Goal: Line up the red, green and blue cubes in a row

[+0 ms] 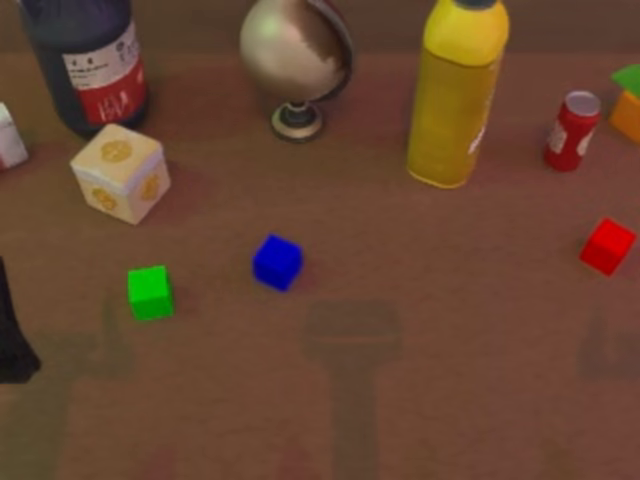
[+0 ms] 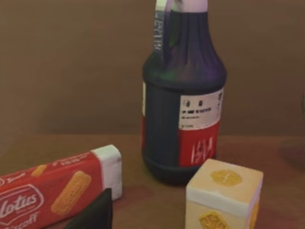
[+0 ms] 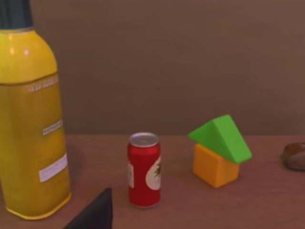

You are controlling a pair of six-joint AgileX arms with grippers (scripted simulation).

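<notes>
In the top view the green cube (image 1: 150,292) lies at the front left and the blue cube (image 1: 277,262) sits a little right of it, near the middle. The red cube (image 1: 608,246) lies alone at the far right. None of them touch. My left arm (image 1: 12,345) shows as a dark shape at the left edge, left of the green cube. Its wrist view shows one dark finger (image 2: 95,214) with nothing against it, open. My right gripper is outside the top view. Its single visible finger (image 3: 95,214) also stands alone, open and holding nothing.
Along the back stand a dark bottle (image 1: 88,60), a cream cube with gold emblems (image 1: 120,172), a globe (image 1: 296,55), a yellow bottle (image 1: 458,90) and a red can (image 1: 572,130). An orange block with a green wedge (image 3: 220,150) sits at the back right. A biscuit box (image 2: 52,191) lies far left.
</notes>
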